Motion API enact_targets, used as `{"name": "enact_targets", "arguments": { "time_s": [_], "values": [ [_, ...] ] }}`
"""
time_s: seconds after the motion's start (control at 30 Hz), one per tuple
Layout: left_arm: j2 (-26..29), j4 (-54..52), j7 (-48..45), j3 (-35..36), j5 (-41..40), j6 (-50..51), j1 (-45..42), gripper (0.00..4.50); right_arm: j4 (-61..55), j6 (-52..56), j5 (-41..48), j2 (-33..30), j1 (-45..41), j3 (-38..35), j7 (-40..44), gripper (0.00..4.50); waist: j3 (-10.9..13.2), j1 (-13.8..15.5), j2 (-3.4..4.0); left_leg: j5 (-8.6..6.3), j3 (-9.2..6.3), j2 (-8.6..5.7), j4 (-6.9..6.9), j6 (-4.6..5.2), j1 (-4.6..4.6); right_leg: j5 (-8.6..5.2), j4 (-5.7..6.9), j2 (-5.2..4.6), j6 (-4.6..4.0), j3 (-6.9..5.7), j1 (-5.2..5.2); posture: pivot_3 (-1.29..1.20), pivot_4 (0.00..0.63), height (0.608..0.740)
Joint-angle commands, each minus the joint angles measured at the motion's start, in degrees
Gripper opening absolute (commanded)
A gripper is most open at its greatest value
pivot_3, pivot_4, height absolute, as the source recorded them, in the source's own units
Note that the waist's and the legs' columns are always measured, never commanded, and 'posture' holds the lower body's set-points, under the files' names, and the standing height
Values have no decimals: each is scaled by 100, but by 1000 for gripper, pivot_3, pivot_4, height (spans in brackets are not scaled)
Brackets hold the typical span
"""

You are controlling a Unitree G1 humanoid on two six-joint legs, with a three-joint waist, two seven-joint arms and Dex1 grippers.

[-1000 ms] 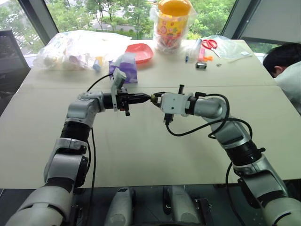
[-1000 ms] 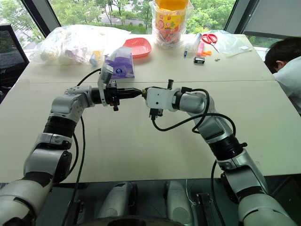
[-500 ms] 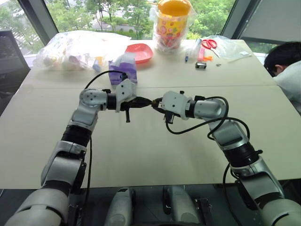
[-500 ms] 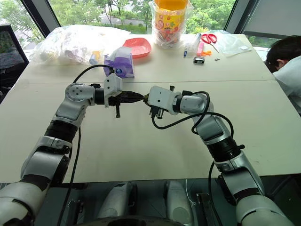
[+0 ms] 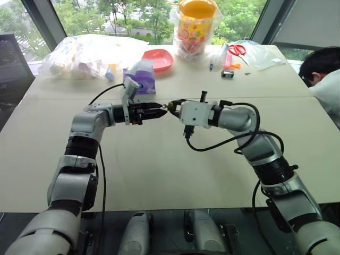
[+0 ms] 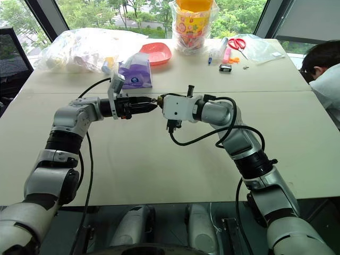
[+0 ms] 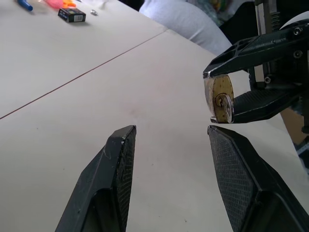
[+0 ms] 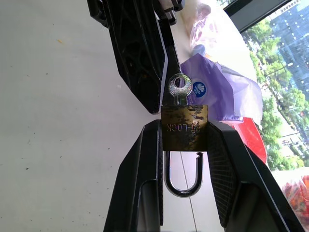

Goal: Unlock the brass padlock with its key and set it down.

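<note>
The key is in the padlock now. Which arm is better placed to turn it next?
Probably the left. The right end effector is shut on the brass padlock, so it is occupied. The left end effector is open, facing the key.

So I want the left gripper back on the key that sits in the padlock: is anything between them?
Nothing visible. The left gripper is open and faces the key, which sits in the brass padlock clamped by the right gripper, with only air between.

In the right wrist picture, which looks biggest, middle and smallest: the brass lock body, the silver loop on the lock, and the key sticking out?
1. brass padlock body: biggest.
2. Its silver loop: slightly smaller, close call.
3. key: smallest; part of it is inside the lock.
</note>
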Motion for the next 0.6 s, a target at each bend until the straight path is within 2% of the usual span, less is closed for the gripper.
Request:
{"name": "enact_targets", "arguments": {
  "time_s": [0.03, 0.5, 0.6],
  "values": [
    [-42, -335, -148, 92, -239, 147, -184, 2407, -115, -131, -41, 2, -140, -20, -46, 700, 0, -9, 0, 0, 0, 0, 0, 0, 0, 0, 0, 0, 0, 0, 0, 0, 150, 740],
    [-147, -384, -148, 7, -197, 142, -203, 2407, -146, -147, -216, 36, -99, 72, -80, 700, 0, -11, 0, 0, 0, 0, 0, 0, 2, 0, 1, 1, -1, 0, 0, 0, 150, 740],
    [-171, -395, -166, -49, -174, 143, -189, 1680, -153, -145, -227, 52, -105, 81, -82, 700, 0, -10, 0, 0, 0, 0, 0, 0, 2, 0, 1, 1, -1, 0, 0, 0, 150, 740]
  ]
}}
